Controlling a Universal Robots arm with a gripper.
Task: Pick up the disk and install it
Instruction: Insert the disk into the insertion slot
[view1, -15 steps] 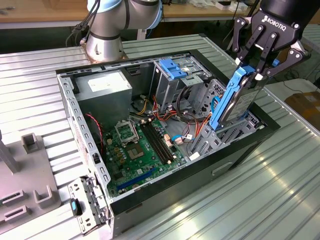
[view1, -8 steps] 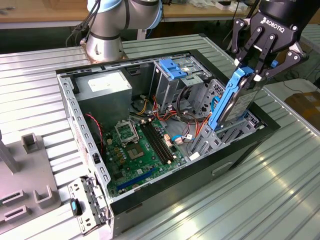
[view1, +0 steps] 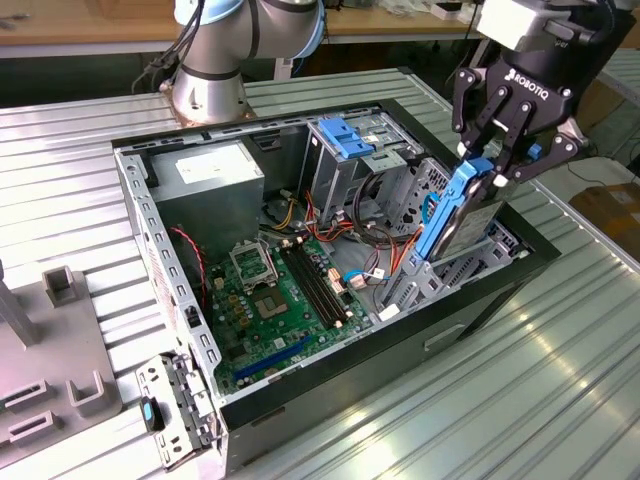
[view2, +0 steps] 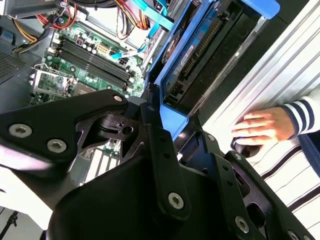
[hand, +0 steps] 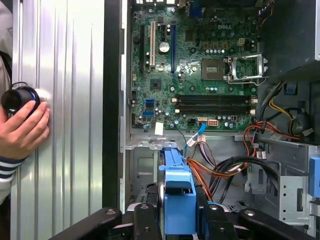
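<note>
**Drive goes in:** A ribbed grey metal counter (view1: 560, 400) carries an open black desktop computer case (view1: 340, 385), with a green motherboard (view1: 280, 300) flat on the case floor. Above the case's corner at the exterior view's right, the arm's black tool (view1: 495, 160) is clamped on the upper end of the disk (view1: 455, 215), a flat grey-metal hard drive framed by a bright blue plastic carrier rail. The disk stands nearly upright, leaning a little. Its lower end meets the perforated grey metal bay (view1: 415, 285) inside that corner of the case, though how deep it sits cannot be told. Done well, this step likely means keeping the blue rails square to the bay's guides, pressing straight along the slot, and staying clear of the bundle of orange and black cables (hand: 215, 167) just beside the bay. Outside the case, a person's hand (hand: 22, 127) rests on a small round black knob (hand: 17, 97).
</note>
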